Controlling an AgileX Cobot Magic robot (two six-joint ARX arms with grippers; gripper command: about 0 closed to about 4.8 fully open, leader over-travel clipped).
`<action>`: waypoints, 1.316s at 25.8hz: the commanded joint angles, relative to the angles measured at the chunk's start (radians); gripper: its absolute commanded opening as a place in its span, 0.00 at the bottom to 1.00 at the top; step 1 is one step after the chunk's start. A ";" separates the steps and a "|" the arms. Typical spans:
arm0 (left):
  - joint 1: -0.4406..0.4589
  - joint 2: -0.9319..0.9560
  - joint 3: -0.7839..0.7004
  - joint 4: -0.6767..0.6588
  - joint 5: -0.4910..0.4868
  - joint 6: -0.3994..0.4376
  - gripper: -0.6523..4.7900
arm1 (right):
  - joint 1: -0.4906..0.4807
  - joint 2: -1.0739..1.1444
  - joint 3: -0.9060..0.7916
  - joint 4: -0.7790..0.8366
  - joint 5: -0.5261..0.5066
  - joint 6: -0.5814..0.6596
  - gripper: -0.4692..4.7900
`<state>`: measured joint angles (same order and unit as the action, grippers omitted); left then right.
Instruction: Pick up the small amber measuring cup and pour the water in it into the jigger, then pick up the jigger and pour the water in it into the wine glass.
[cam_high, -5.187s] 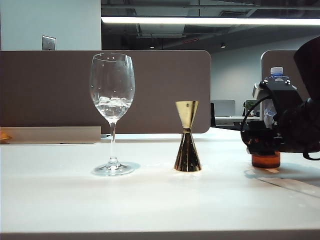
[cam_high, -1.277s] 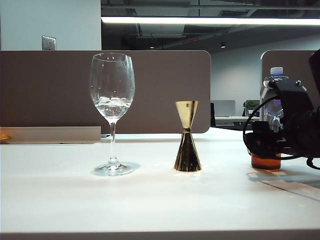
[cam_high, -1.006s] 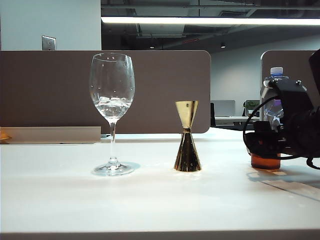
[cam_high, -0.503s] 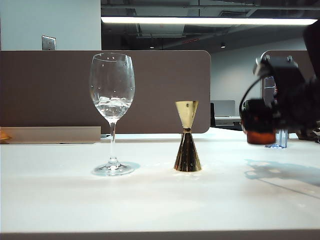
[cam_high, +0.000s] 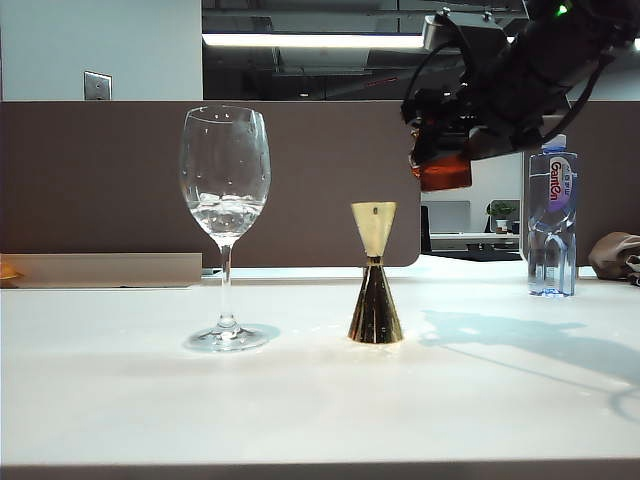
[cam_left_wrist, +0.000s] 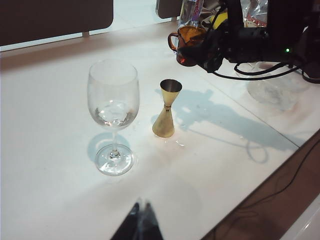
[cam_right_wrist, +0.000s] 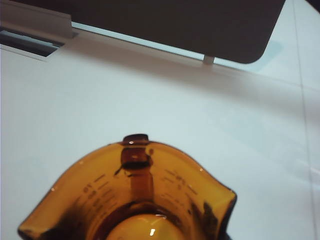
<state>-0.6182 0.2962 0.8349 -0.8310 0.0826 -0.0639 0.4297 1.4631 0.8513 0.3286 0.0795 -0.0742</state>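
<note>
Fingertips of the right gripper (cam_high: 440, 150) are hidden behind its dark body, clamped on the small amber measuring cup (cam_high: 445, 172) at upper right of the exterior frame, above the jigger (cam_high: 375, 272). Left gripper (cam_left_wrist: 140, 225) shows only blurred, narrow tips; it is shut, holding nothing. White table (cam_high: 300, 400) carries the wine glass (cam_high: 224, 225) and a plastic bottle (cam_high: 552, 222) before brown partitions.

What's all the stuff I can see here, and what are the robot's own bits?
wine glass: one, clear, a little water in it, standing left on the white table.
jigger: one, gold, standing mid-table, right of the wine glass.
small amber measuring cup: one, orange-brown, held in the air above and right of the jigger.
water bottle: one, clear plastic, far right.
partition panel: brown, behind the table.
right gripper: black, raised, holding the measuring cup.
left gripper: dark fingertips close together, over the near table edge.
</note>
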 joint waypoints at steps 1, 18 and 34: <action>-0.001 0.000 0.004 0.008 0.000 0.004 0.12 | 0.003 -0.008 0.013 -0.044 0.015 -0.095 0.08; -0.001 0.000 0.004 0.008 0.000 0.004 0.12 | 0.005 -0.034 0.013 -0.064 -0.087 -0.312 0.08; -0.001 0.000 0.004 0.008 0.000 0.004 0.12 | 0.054 -0.043 0.076 -0.062 -0.101 -0.627 0.08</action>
<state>-0.6182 0.2962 0.8349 -0.8310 0.0822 -0.0639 0.4809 1.4258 0.9192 0.2413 -0.0193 -0.6651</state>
